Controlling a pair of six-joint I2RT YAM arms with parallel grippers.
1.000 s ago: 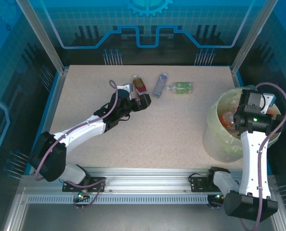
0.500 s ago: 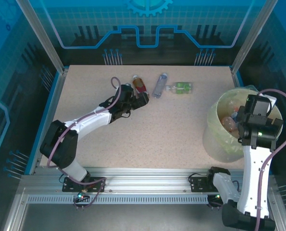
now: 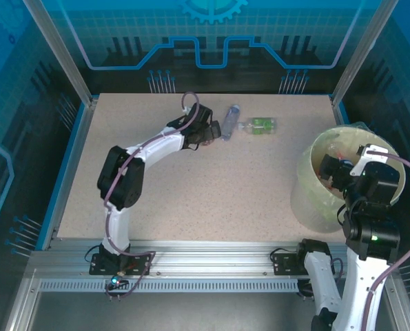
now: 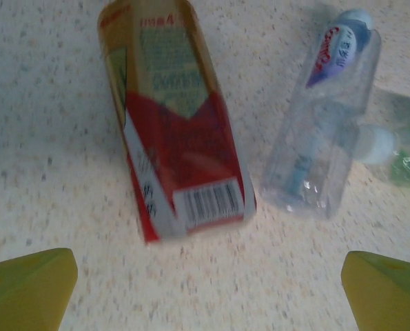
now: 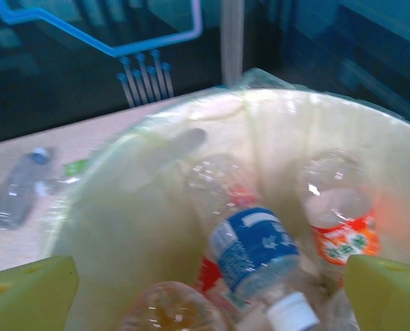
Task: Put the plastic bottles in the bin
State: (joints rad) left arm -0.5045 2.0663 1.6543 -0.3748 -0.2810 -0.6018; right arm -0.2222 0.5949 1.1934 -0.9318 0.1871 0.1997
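My left gripper (image 3: 208,132) reaches to the far middle of the table and stands open just short of a red-labelled plastic bottle (image 4: 177,138) lying on its side; nothing is between its yellow-green fingertips (image 4: 25,289). A clear bottle with a blue cap (image 3: 228,121) (image 4: 325,131) lies to the right of it, then a green-labelled bottle (image 3: 260,125) (image 4: 404,152). My right gripper (image 3: 332,169) hangs open over the pale yellow-green bin (image 3: 313,200) at the right. Inside the bin lie several bottles, among them a blue-labelled one (image 5: 256,252) and an orange-labelled one (image 5: 339,221).
The bin's rim (image 5: 191,114) carries a thin liner and stands close to the table's right edge. A blue wall panel and metal posts close off the back. The speckled tabletop (image 3: 211,193) lies bare between the arms.
The left arm has stretched toward the back, bringing its gripper up to the red-labelled bottle. The right arm has moved its gripper a little to the left, still over the bin.
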